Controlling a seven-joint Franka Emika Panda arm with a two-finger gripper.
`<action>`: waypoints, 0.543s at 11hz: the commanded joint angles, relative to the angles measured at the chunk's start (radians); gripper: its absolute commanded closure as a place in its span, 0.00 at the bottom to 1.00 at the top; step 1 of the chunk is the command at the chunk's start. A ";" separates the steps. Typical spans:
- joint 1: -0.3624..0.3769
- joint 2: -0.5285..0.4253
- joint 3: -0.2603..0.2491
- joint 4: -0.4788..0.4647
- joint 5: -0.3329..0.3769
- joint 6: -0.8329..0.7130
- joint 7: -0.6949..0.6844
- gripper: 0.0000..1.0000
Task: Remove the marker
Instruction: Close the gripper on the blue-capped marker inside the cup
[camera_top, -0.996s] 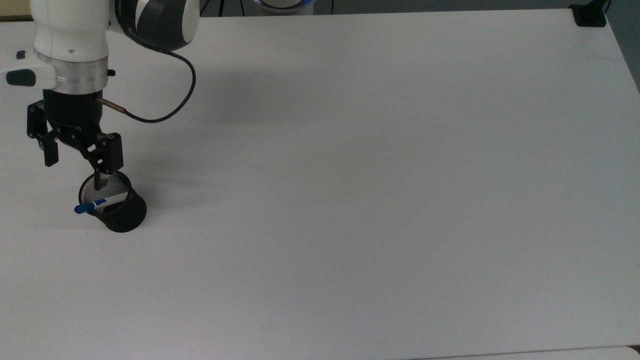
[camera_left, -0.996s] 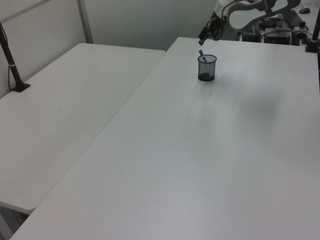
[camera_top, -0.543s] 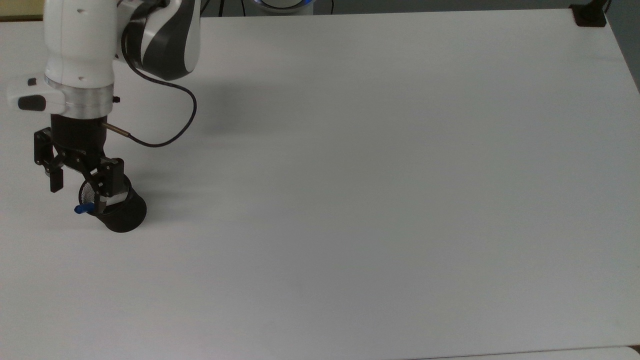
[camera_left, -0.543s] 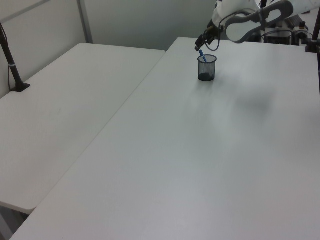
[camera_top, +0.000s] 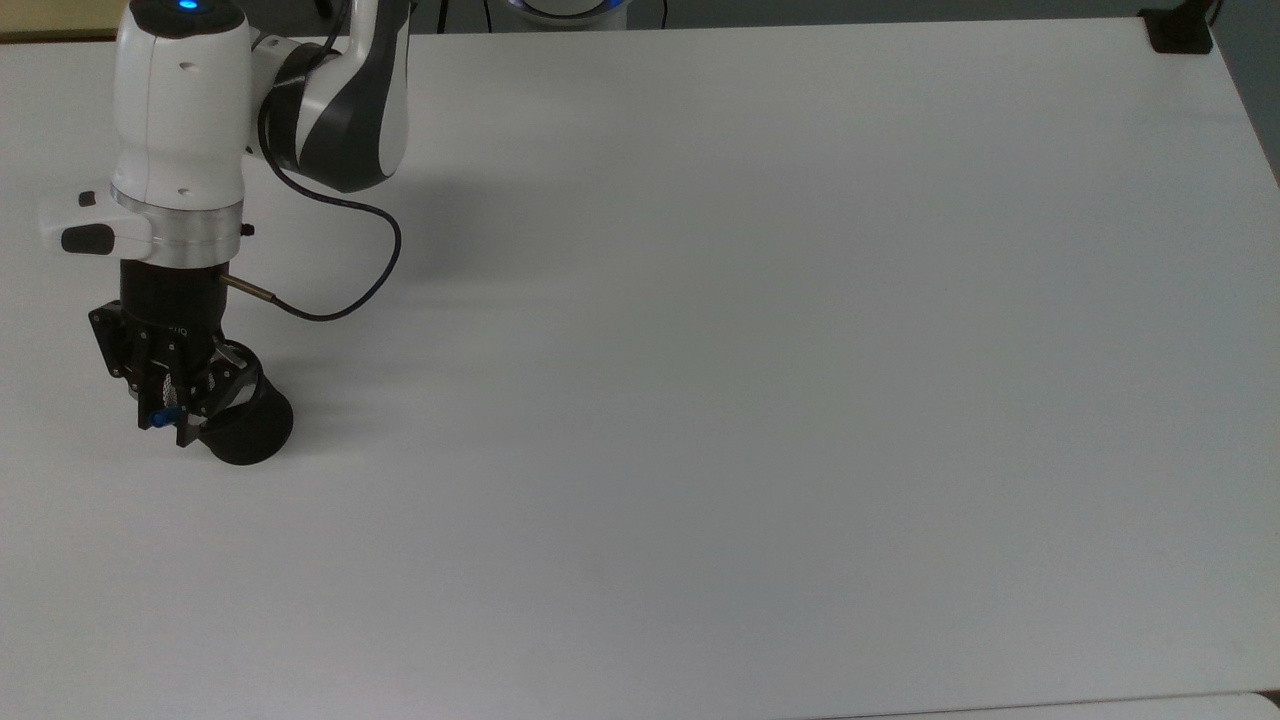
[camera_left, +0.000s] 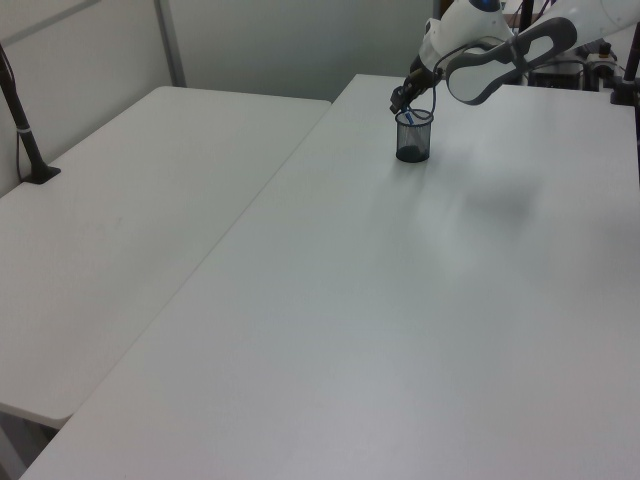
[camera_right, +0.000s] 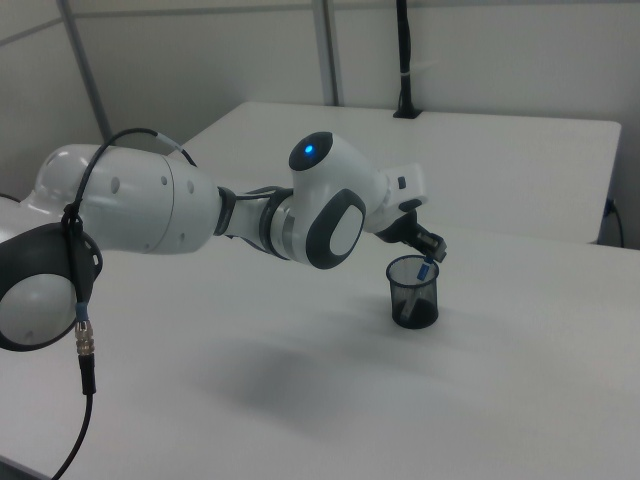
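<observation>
**A:** Where was the claw (camera_top: 165, 410)?

**B:** Down at the mouth of the black mesh cup (camera_top: 245, 425), with its fingers drawn in around the blue-capped top of the marker (camera_top: 160, 415). They were still closing, not yet pressed onto the cap. The marker stood inside the cup, leaning toward the top view's left, its cap poking above the rim.

**A:** So which step was that?

**B:** I judged it the grasp itself, with the lift not yet done. The next move called for a pull along the marker's lean, high enough for the lower end to clear the rim; otherwise the light cup could tip or be dragged.

**A:** And the room around it?

**B:** The cup sat near the bench (camera_top: 750, 400) edge on the top view's left, so I would have carried the marker toward the top view's right, where the surface lay bare. In the left view a second bench (camera_left: 130, 210) stood along this one's long left side.
</observation>
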 joint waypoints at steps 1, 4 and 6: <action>-0.003 0.014 0.002 0.015 -0.020 0.018 0.002 0.89; -0.006 0.001 0.000 0.017 -0.020 0.017 -0.001 0.96; -0.011 -0.029 0.002 0.035 -0.017 0.014 -0.001 0.96</action>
